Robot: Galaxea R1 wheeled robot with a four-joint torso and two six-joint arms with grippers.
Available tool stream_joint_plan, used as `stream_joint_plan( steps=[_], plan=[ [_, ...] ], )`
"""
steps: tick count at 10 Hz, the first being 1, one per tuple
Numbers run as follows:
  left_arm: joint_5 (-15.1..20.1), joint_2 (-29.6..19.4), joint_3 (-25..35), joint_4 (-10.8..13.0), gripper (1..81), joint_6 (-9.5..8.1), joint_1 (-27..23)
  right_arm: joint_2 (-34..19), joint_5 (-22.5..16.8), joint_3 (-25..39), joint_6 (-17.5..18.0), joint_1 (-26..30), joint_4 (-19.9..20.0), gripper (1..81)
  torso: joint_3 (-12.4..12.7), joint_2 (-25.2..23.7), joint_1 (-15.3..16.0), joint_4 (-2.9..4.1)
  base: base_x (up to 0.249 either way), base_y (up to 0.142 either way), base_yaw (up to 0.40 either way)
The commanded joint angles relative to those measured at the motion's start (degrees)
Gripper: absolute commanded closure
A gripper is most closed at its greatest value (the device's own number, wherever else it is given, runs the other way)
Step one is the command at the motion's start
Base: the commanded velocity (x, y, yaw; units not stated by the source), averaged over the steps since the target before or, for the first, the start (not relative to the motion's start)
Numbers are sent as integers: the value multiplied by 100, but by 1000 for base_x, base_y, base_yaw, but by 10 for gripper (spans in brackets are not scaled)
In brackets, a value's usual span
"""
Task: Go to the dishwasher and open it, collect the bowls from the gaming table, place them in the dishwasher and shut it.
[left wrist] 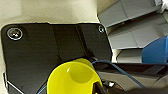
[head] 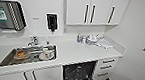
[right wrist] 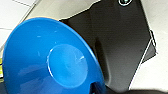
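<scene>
Below the white counter (head: 75, 53), right of its steel sink (head: 9, 59) holding dishes, the dark-racked dishwasher (head: 79, 72) stands open; a round blue bowl (right wrist: 47, 62) and a yellow bowl (left wrist: 72, 80) loom at the wrists, apparently held, finger state untellable.

Glossy smooth blue bowl (right wrist: 50, 60), glossy yellow bowl (left wrist: 73, 78), brushed-metal sink (head: 10, 58), smooth white countertop (head: 80, 52)

White walls (head: 137, 25), white upper cabinets (head: 91, 9) with dark handles, pale worktop (head: 72, 53) with steel sink (head: 28, 55) near its left end, drawers (head: 106, 67) beneath its right end.
</scene>
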Motion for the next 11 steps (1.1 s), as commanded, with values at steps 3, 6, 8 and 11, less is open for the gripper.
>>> stream_joint_plan(
  steps=[3,6,8,11],
  plan=[
    [318,-1546,1625,-41,811,-145,-1215,-135,-110,235,-21,286,-28,811,-61,2,2,0,0,0,0],
    [406,-2215,2409,-50,811,-488,-1963,-258,-110,235,-21,443,164,811,-54,5,5,0,0,0,0],
    [757,-2321,2602,-41,811,-673,-2385,-582,-128,279,-21,619,419,811,-54,5,5,0,0,0,0],
    [1091,-2304,2664,-41,811,-831,-2912,-1303,-111,639,-21,778,578,811,-258,7,7,0,0,0,0]
  ],
)
